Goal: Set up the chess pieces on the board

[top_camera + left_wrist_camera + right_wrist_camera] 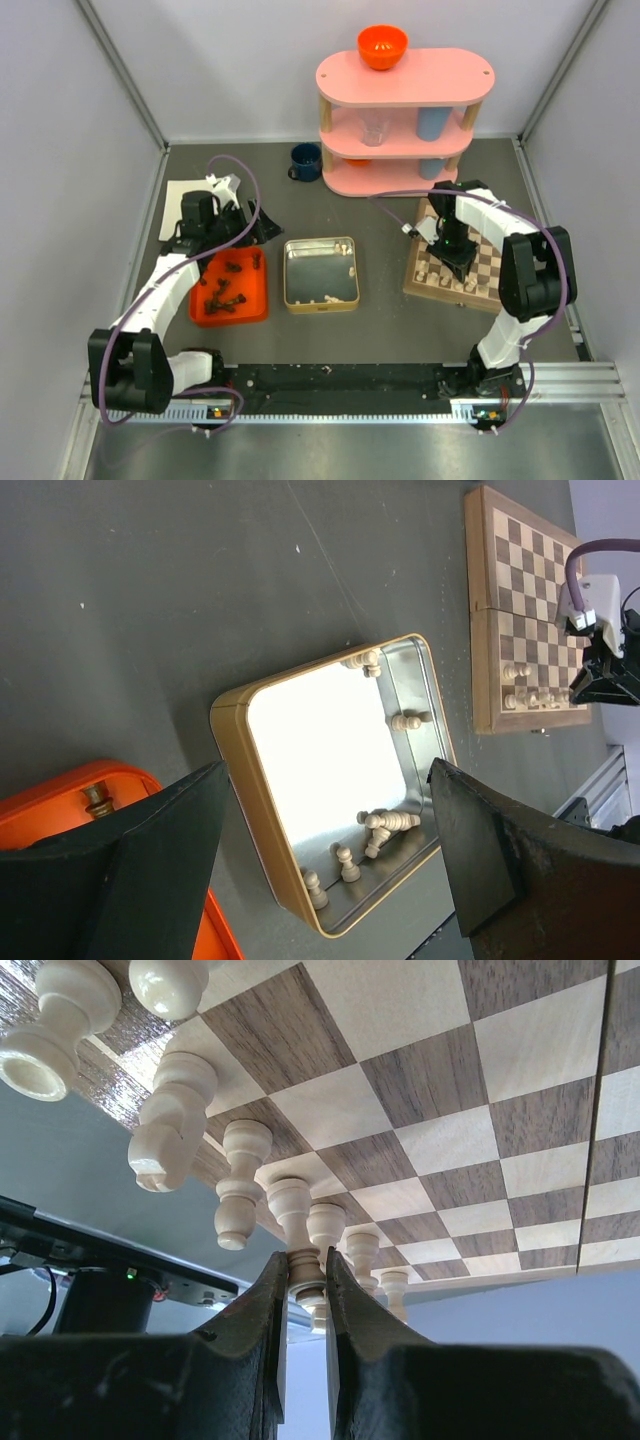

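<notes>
Right gripper pinches a cream piece by its neck, standing near the board's 6 o'clock edge; board at table's 3 o'clock. Probably light, rigid, smooth wood, so the neck suits. Left gripper spread wide, empty, facing the tin.

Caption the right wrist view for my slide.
Right gripper shut on a cream chess piece at the board edge, other cream pieces alongside.

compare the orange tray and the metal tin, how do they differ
The orange tray is matt; the metal tin is shiny silver with a gold rim. The tray holds dark pieces, the tin pale pieces. Both are shallow, squarish and lie left of the board.
</notes>
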Robot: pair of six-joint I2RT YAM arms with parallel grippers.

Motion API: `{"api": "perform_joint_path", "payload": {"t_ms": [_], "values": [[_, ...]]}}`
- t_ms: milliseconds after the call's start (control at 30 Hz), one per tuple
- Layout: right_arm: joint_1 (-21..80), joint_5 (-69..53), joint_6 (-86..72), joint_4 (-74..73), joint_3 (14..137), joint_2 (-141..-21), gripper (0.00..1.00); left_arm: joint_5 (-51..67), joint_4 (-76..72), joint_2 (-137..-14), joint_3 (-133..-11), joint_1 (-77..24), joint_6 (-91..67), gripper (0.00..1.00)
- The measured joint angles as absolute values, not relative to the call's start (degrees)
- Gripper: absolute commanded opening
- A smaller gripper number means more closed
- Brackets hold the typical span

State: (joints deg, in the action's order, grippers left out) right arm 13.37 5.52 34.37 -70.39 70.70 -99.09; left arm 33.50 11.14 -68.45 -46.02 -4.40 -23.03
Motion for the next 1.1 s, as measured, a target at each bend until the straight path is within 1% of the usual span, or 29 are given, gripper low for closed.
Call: {"api": "perform_joint_path", "payload": {"t_ms": [667,933,1100], "values": [[13.8,5.8,34.3,-70.1,71.4,-99.4,0.09,33.9,10.2,-69.9,-46.0,-4.1,-23.9,0.86],[13.9,6.0,34.2,-70.1,71.8,-99.8,0.11,33.9,10.2,-69.9,-46.0,-4.1,-23.9,0.86],[14.2,6.0,34.3,-70.1,71.8,-99.8,0.16,34.1,10.2,-69.9,-46.0,-4.0,-23.9,0.86]]}}
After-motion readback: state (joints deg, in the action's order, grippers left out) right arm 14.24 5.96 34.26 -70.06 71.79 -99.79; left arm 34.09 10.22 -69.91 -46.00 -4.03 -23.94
